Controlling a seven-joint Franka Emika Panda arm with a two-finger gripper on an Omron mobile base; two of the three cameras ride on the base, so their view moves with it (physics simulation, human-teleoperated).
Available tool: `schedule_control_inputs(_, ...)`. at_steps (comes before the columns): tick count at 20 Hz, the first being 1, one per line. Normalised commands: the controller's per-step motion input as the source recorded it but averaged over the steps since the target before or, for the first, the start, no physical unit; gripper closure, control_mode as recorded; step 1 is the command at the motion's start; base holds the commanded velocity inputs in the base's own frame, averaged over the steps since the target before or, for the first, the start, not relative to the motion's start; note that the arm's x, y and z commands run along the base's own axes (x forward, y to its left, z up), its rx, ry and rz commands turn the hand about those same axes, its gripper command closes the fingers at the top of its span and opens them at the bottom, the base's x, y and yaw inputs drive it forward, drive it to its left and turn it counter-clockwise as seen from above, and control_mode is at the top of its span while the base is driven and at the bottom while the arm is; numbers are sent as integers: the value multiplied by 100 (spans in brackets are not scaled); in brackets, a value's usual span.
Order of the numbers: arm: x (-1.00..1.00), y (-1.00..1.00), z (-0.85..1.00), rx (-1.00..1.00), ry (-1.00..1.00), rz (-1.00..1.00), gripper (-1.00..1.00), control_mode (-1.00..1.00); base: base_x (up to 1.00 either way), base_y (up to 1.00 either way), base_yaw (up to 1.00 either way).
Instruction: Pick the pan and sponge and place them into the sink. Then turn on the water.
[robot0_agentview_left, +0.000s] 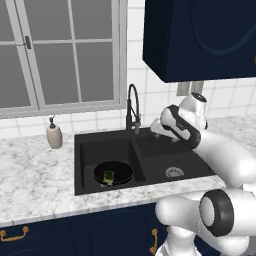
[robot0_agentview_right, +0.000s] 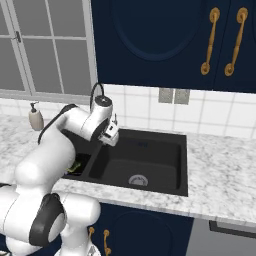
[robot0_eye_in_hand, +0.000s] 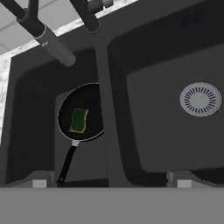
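The black pan (robot0_agentview_left: 120, 169) lies flat in the left basin of the black sink (robot0_agentview_left: 80, 150), its handle (robot0_eye_in_hand: 67, 161) pointing toward the front. The green-and-yellow sponge (robot0_agentview_left: 108, 176) rests inside the pan (robot0_eye_in_hand: 94, 100); the hand view looks straight down on the sponge (robot0_eye_in_hand: 79, 120). My gripper (robot0_agentview_left: 155, 128) hovers open and empty over the back of the sink (robot0_agentview_right: 150, 165), just right of the arched faucet (robot0_agentview_left: 132, 107) and above the divider. Its fingertips (robot0_eye_in_hand: 39, 183) stand wide apart. Water is out of view; the faucet (robot0_eye_in_hand: 48, 39) looks dry.
A beige soap dispenser (robot0_agentview_left: 54, 135) stands on the marble counter (robot0_agentview_left: 35, 175) left of the sink. The right basin holds a round metal drain (robot0_eye_in_hand: 200, 99). A dark blue wall cabinet (robot0_agentview_left: 200, 35) hangs above the arm. A window (robot0_agentview_left: 60, 50) is behind the faucet.
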Motion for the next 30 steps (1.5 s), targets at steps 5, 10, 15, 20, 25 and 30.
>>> schedule_control_inputs(5,50,-100,-16,20,3,0,-100,-100,0,0,0)
schedule_control_inputs(10,97,-93,-49,21,0,0,-100,-100,0,0,0)
schedule_control_inputs(15,45,-27,-27,9,0,0,-100,-100,0,0,0)
schedule_control_inputs(20,7,1,-2,0,0,0,-100,-100,0,0,0)
schedule_control_inputs(25,35,27,-14,0,0,0,-100,-100,0,0,0)
schedule_control_inputs(30,41,28,-15,0,-1,0,-100,-100,0,0,0)
